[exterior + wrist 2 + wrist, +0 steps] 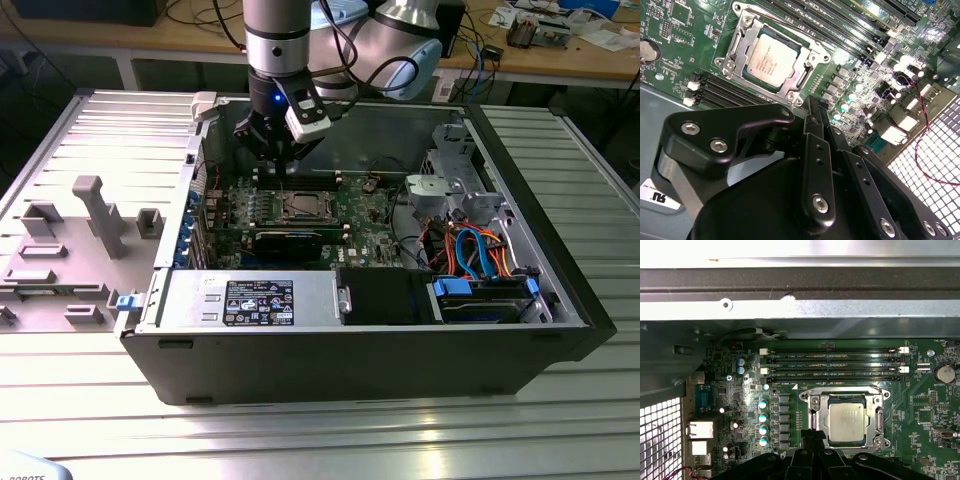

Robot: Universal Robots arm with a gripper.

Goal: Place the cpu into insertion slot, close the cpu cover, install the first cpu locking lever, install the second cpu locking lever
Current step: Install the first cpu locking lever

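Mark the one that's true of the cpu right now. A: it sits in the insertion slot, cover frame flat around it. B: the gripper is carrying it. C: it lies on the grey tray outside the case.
A: in the second wrist view the cpu sits in the insertion slot with the cpu cover lying flat around it.

Single arm [276, 30]: last segment stands vertical, directly above the gripper [272, 150]. Silver elbow joint [400, 50] bulges up and toward the exterior view's right of the gripper. Gripper points straight down. In the second wrist view, black fingers [815, 150] converge to closed tips, nothing between them.
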